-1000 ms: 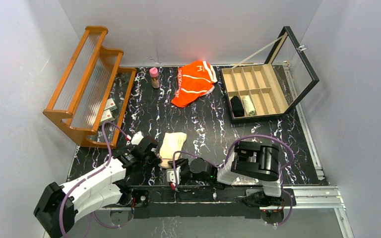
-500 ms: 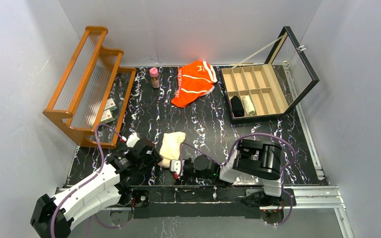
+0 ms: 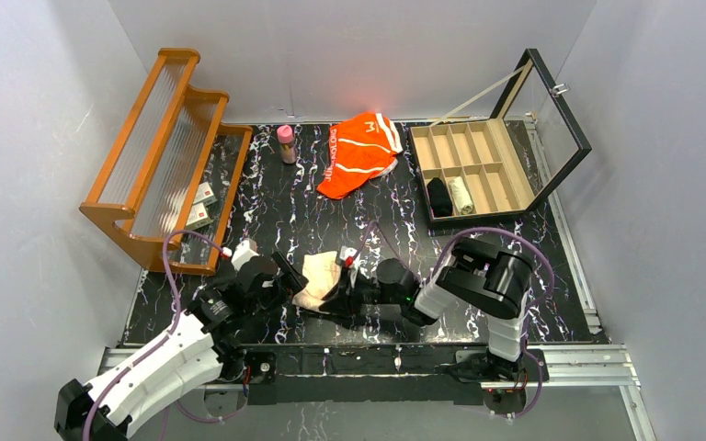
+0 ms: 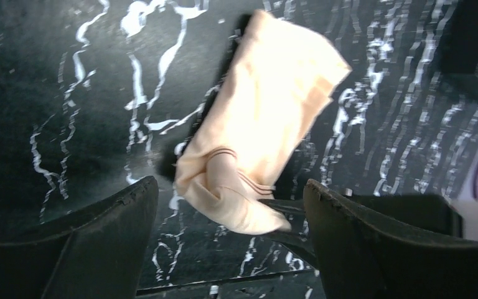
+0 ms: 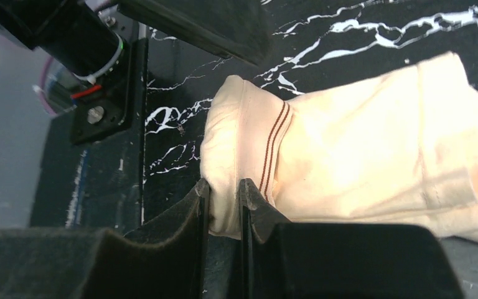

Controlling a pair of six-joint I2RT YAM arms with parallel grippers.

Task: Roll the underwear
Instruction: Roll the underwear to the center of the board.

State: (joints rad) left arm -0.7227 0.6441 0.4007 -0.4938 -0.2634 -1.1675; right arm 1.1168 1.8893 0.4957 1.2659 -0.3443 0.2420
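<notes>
The pale beige underwear (image 3: 318, 273) lies folded on the black marbled table near the front, between my two grippers. My right gripper (image 5: 224, 188) is shut on its banded near end (image 5: 243, 143), pinching a fold of cloth between the fingertips. In the top view this right gripper (image 3: 342, 279) reaches in from the right. My left gripper (image 4: 230, 185) stands open, its fingers wide on either side of the beige underwear (image 4: 267, 106) without touching it. The orange underwear with white stripes (image 3: 360, 152) lies loose at the back of the table.
A wooden rack (image 3: 161, 156) leans at the back left, with a pink-capped bottle (image 3: 286, 142) beside it. An open compartment box (image 3: 506, 184) at the back right holds a black roll (image 3: 438, 196) and a pale roll (image 3: 461, 194); its glass lid (image 3: 556, 110) stands up.
My left gripper has opened and let go of the beige underwear. My right gripper has stayed at the cloth's near end and closed on it.
</notes>
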